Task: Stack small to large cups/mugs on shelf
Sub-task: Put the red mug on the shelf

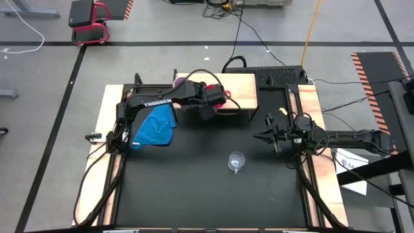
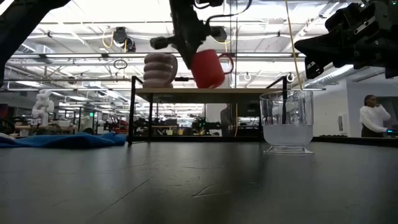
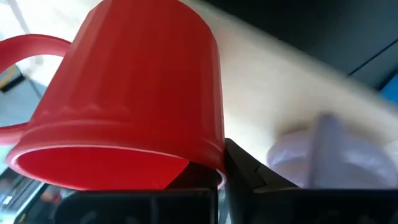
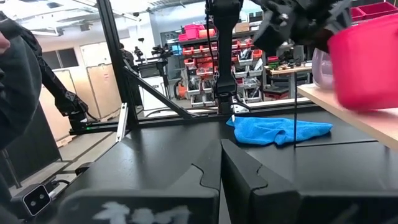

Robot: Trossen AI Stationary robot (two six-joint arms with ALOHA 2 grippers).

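The red mug [image 2: 208, 68] hangs tilted just over the light-wood shelf [image 2: 211, 93] at the table's far side, its handle [image 2: 227, 62] toward the table's right, and my left gripper [image 3: 221, 165] is shut on it. The ribbed lilac mug [image 2: 160, 70] stands on the shelf to its left. The clear glass cup [image 1: 237, 161] stands on the black table, in the middle. My right gripper [image 1: 268, 137] waits shut near the table's right edge and holds nothing. My left gripper pinches the red mug's wall at the rim [image 3: 208, 163], one finger inside the mouth and one finger [image 3: 249, 174] outside. It comes slanting down from the table's left. The mug is tilted, its base lowest; whether the base touches the shelf I cannot tell.
A blue cloth [image 1: 155, 126] lies on the table's left part under the left arm. The shelf's dark legs [image 2: 132, 112] stand on the table. Pale wooden rails [image 1: 107, 149] run along both sides. A person [image 2: 372, 115] stands in the room beyond.
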